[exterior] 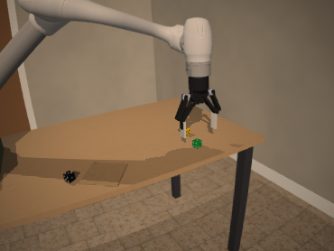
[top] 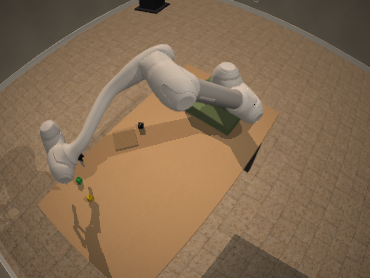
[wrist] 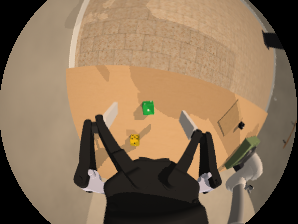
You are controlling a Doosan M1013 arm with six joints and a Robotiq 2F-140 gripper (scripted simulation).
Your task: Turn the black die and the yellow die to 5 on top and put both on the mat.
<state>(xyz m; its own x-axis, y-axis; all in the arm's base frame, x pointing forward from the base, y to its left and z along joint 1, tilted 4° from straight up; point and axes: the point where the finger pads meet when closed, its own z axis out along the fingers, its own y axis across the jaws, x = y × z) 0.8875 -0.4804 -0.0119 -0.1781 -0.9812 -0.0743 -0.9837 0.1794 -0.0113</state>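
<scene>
The black die (top: 141, 125) (exterior: 69, 176) (wrist: 241, 125) lies on the table just beside the square mat (top: 125, 139) (exterior: 105, 173) (wrist: 229, 118), off it. The yellow die (top: 90, 198) (exterior: 188, 132) (wrist: 134, 140) and the green die (top: 79, 180) (exterior: 197, 144) (wrist: 148, 108) lie on the table near its far end, away from the mat and apart from each other. My gripper (exterior: 199, 130) (wrist: 149, 112) is open, with nothing between its fingers, above the table close to these two dice. In the top view the arm mostly hides it. The top numbers are too small to read.
The arm's green base block (top: 215, 117) (wrist: 242, 153) stands at the other end of the wooden table (top: 150, 190) (exterior: 113, 131). The arm reaches over the table. The table's edge runs near the green die, the mat and the black die.
</scene>
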